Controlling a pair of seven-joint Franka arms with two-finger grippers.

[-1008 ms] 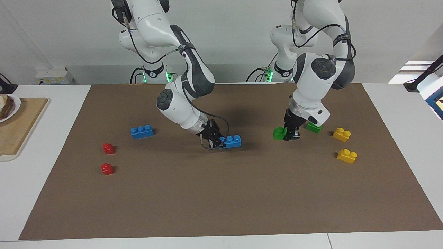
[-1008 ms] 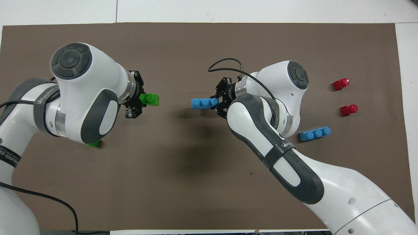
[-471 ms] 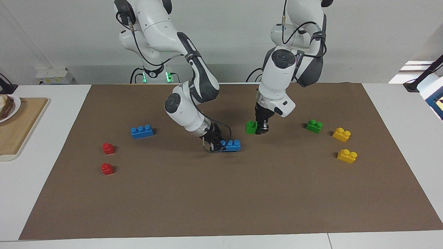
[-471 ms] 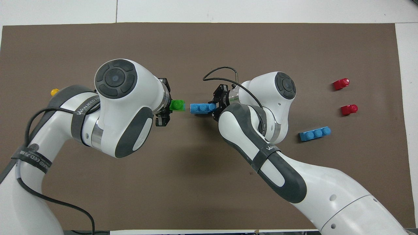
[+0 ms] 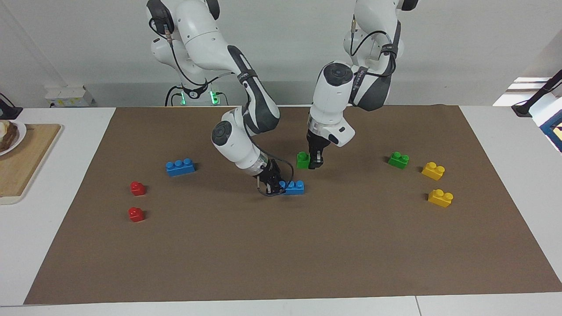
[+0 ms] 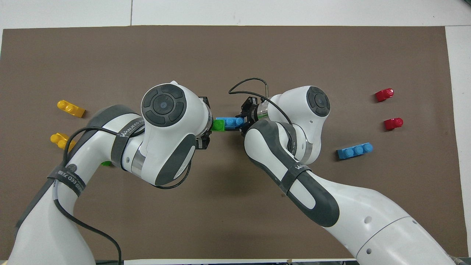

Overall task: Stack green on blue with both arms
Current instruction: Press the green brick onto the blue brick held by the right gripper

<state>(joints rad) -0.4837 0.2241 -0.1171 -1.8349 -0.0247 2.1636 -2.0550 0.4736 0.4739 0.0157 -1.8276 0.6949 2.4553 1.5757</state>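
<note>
- While the right gripper (image 5: 275, 186) pins one end of the blue brick (image 5: 294, 187) at mid-mat, its long axis points arm-to-arm.
- Left gripper (image 5: 314, 163) clamps the green brick (image 5: 302, 160), raised over blue's free end, just needs lowering.

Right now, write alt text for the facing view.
The left gripper holds a small green plastic brick above a long blue plastic brick, which the right gripper grips on the brown mat. Spare bricks lie around.
</note>
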